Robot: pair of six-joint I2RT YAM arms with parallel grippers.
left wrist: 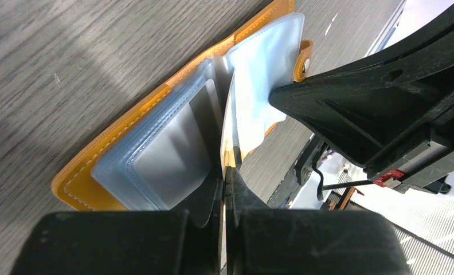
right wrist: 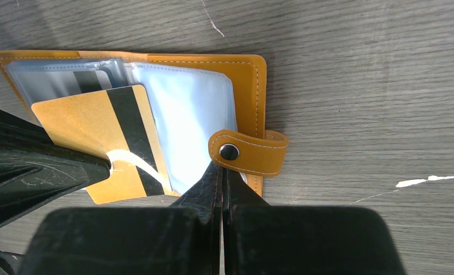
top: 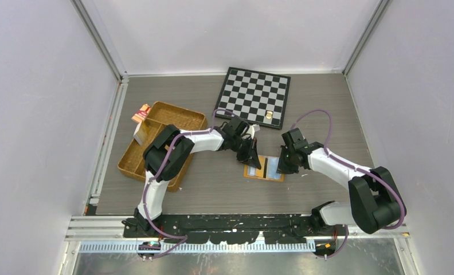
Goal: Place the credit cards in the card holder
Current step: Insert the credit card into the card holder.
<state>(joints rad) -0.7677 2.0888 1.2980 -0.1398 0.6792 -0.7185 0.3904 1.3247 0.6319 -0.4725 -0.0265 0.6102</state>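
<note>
Woodgrain table (top: 213, 183), stitched orange card holder (right wrist: 247, 74)

Nothing legible shows anywhere: the print on the red-and-tan packet (top: 140, 113) at the far left is too small to read, and the striped card (right wrist: 81, 126) and card holder (right wrist: 247, 86) show no readable marking.

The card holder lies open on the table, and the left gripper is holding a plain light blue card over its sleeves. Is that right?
Not quite. The card in the left gripper is tan-gold with a dark stripe, not plain light blue; the right wrist view shows it. The card holder does lie open on the table.
</note>
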